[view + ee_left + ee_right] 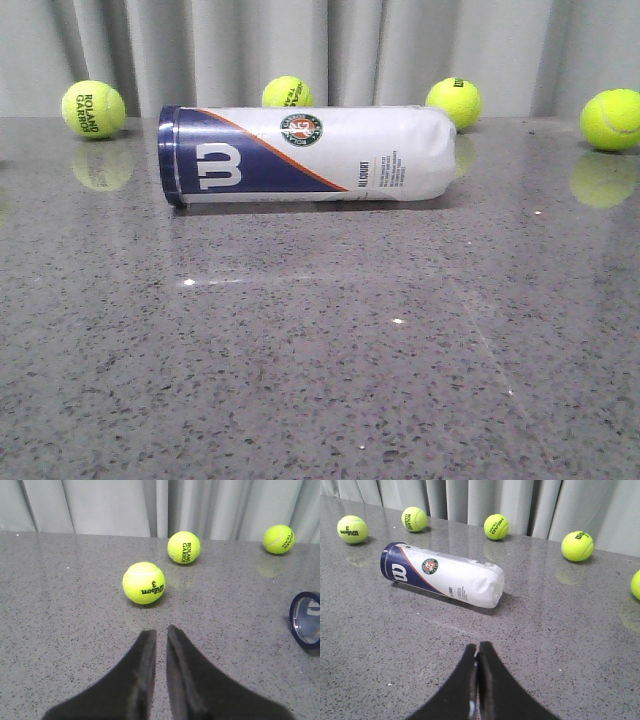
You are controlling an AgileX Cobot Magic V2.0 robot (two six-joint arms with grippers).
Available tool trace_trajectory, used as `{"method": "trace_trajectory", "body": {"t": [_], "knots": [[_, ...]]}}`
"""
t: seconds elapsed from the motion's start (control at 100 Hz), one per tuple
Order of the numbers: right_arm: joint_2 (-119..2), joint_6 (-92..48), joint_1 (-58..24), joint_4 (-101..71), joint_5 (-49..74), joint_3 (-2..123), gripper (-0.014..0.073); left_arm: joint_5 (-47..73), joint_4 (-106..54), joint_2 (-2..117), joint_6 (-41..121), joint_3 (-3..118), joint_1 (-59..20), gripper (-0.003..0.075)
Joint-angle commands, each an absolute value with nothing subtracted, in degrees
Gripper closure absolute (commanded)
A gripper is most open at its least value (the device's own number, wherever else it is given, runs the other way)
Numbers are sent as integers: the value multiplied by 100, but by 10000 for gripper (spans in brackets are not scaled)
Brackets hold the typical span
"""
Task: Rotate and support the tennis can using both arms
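The tennis can [310,155] lies on its side on the grey speckled table, navy band and "W" logo at the left, white crumpled end at the right. In the right wrist view the tennis can [442,574] lies well ahead of my right gripper [478,646], which is shut and empty above bare table. In the left wrist view only the can's navy-rimmed end [306,619] shows at the edge. My left gripper [161,630] has its fingers nearly together with a thin slit between them, holds nothing, and is apart from the can. Neither arm shows in the front view.
Yellow-green tennis balls lie along the back of the table [300,380] by the curtain: one [93,109] far left, one [288,92] behind the can, one [453,102] by its right end, one [611,119] far right. A ball [143,582] lies just ahead of my left gripper.
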State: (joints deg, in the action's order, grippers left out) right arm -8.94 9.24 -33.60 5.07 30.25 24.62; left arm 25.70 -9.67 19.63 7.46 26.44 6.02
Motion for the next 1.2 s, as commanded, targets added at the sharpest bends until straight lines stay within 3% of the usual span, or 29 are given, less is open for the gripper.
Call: {"method": "trace_trajectory", "body": {"t": [0.0,0.14,0.23,0.41,0.69,1.19], "knots": [[-948,936,-3337,575,2536,2609,662,2158,-1085,2238,721,2933,621,461],[-948,936,-3337,575,2536,2609,662,1921,-1220,2459,721,2942,621,153],[-948,936,-3337,575,2536,2609,662,1782,-1425,2551,721,2942,621,72],[-948,936,-3337,575,2536,2609,662,1559,-1945,2822,721,2971,621,104],[-948,936,-3337,575,2536,2609,662,2715,-2906,4008,784,3713,621,143],[-948,936,-3337,575,2536,2609,662,4863,-6587,6534,4095,4984,621,143]]}}
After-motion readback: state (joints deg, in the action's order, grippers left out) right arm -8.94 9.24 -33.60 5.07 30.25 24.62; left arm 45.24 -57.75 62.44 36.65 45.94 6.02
